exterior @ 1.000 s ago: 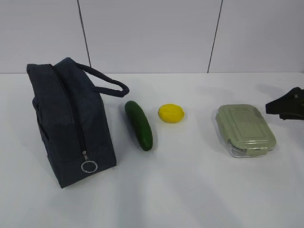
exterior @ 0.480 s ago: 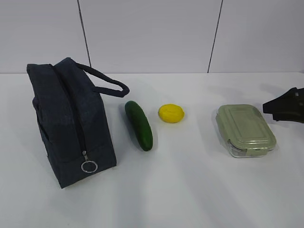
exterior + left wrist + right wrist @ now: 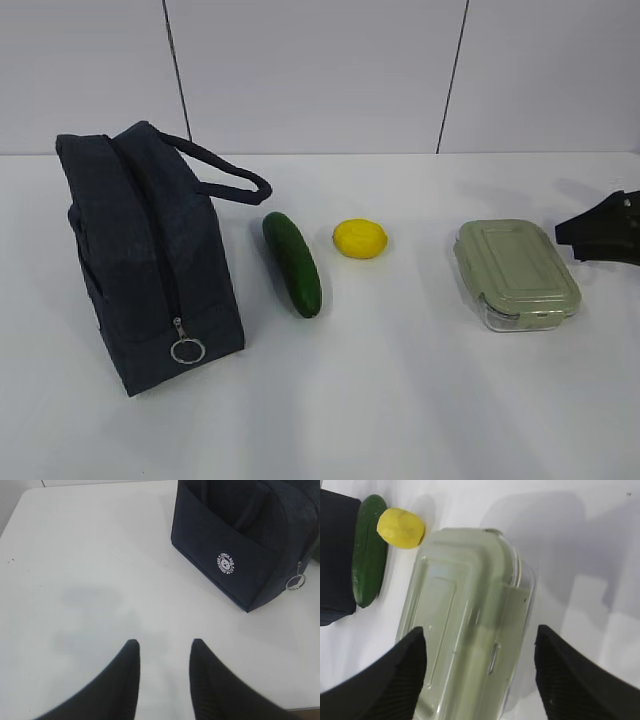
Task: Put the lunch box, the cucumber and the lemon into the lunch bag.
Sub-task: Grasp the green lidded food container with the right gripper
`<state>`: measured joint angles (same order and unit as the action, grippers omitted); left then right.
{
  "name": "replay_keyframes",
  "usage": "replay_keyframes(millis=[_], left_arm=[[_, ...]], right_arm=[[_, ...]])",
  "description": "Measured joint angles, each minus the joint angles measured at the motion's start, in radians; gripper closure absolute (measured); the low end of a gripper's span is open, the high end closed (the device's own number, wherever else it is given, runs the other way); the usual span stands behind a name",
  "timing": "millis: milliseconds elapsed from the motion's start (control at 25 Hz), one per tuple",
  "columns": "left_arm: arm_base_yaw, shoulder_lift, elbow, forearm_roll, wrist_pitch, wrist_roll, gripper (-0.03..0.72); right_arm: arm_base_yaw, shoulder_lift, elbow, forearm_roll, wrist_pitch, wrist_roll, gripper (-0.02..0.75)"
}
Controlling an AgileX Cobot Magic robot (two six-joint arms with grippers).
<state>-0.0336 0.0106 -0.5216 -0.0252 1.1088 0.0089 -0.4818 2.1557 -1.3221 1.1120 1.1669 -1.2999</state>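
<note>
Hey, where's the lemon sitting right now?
In the exterior view the lemon lies on the white table near the middle, just right of the cucumber and well left of the lunch box, touching neither.

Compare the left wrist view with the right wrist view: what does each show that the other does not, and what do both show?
Only the left wrist view shows the round white logo on the lunch bag, the metal ring pull and the left gripper, open over bare table.

Only the right wrist view shows the lunch box with its pale green lid, the lemon and the right gripper, whose fingers stand wide on either side of the box.

Both show the white table, some of the cucumber and part of the dark navy bag.
</note>
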Motion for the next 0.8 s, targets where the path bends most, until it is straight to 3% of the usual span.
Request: replay_keyframes(millis=[680, 800], left_arm=[[0.0, 0.0, 0.0, 0.0, 0.0, 0.0, 0.445], [0.0, 0.0, 0.0, 0.0, 0.0, 0.0, 0.445]], right_arm=[[-0.002, 0.043, -0.014, 0.008, 0.002, 0.02, 0.221], [-0.002, 0.043, -0.014, 0.012, 0.002, 0.026, 0.181]])
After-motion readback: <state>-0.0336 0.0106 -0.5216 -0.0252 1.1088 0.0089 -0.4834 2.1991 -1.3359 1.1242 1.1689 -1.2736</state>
